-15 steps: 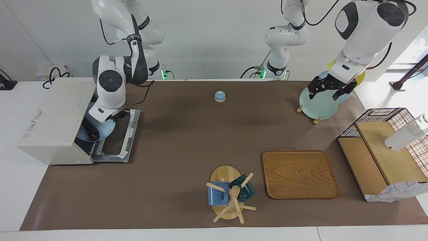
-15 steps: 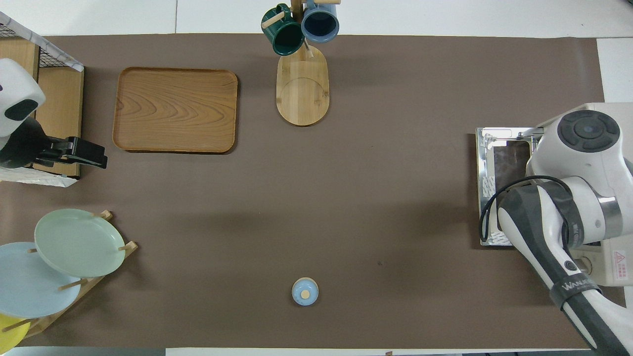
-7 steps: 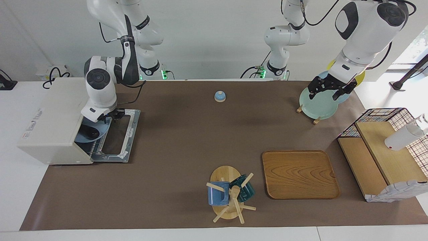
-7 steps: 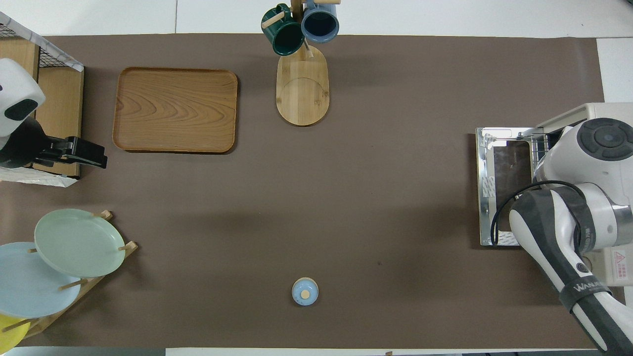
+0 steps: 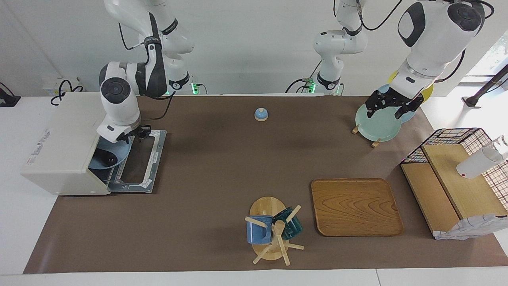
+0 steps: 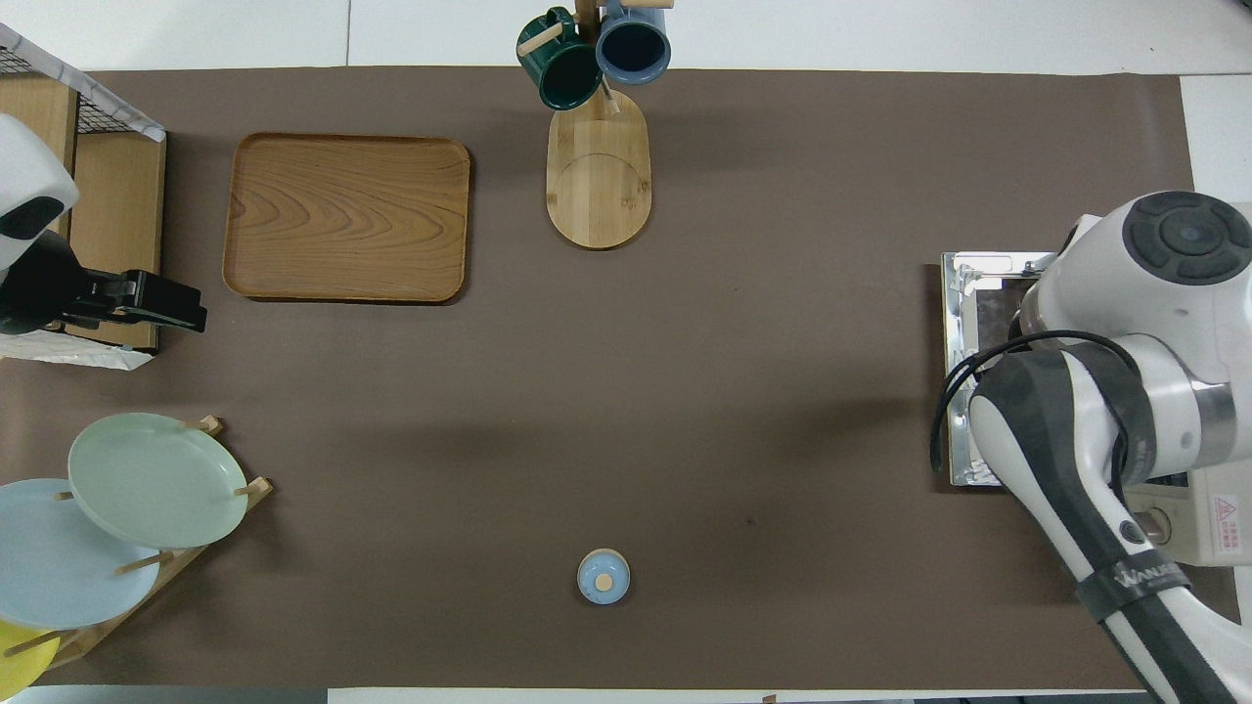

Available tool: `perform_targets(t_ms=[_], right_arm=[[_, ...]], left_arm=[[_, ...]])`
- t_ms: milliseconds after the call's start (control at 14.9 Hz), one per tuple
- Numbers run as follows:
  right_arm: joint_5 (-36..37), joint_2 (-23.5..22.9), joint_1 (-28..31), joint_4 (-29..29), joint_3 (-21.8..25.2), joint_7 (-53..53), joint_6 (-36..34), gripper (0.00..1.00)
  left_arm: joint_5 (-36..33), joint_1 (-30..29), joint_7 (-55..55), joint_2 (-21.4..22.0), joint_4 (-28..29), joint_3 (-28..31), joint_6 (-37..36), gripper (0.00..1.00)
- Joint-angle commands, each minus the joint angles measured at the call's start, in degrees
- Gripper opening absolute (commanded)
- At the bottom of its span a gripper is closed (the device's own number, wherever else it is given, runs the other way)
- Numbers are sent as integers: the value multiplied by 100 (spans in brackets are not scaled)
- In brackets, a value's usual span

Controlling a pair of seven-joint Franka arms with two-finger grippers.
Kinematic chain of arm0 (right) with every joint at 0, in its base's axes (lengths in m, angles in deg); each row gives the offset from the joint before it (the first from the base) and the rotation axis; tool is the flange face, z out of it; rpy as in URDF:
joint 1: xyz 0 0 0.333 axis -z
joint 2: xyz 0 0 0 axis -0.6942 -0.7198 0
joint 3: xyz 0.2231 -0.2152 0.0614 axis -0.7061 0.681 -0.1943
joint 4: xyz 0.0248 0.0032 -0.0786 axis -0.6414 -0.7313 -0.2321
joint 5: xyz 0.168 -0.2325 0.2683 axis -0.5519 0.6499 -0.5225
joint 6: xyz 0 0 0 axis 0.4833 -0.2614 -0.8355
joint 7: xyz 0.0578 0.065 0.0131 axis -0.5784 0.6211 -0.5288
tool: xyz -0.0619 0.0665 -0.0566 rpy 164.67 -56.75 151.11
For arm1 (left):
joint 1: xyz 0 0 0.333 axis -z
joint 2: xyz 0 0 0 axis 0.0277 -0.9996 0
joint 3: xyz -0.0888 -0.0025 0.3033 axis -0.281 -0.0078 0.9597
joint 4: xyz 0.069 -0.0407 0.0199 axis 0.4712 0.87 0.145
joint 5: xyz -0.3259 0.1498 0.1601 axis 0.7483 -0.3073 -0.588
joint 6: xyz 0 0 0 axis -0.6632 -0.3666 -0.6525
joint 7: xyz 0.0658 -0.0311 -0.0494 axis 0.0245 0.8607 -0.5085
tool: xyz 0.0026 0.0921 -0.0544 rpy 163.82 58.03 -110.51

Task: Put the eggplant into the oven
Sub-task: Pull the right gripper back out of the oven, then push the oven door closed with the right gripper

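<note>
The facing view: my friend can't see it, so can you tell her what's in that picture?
A dark eggplant lies on a blue plate inside the open white oven, and the right gripper, slightly open, hangs over the oven's dropped door. The left gripper waits open over a green plate in a rack.

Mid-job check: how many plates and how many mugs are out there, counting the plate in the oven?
Plates: 4 (green plate, light blue plate, yellow plate in the rack; blue plate in the oven)
Mugs: 2 (green mug, blue mug on the stand)
Total: 6
</note>
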Motion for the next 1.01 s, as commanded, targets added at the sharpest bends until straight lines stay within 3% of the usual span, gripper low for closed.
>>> perform_targets(t_ms=[0,336,941], right_arm=[[-70,-315,-300,-444,-6,648,931,0],[-78,-677,-240,-567,-6,860,1224,0],[343,-669,-196,-928,21,984,1382,0]], left_arm=[[-95,-49,39,158,86,-14,26,100],[-95,-49,39,167,86,-14,17,100],[-86,-49,39,158,86,-14,17,100]])
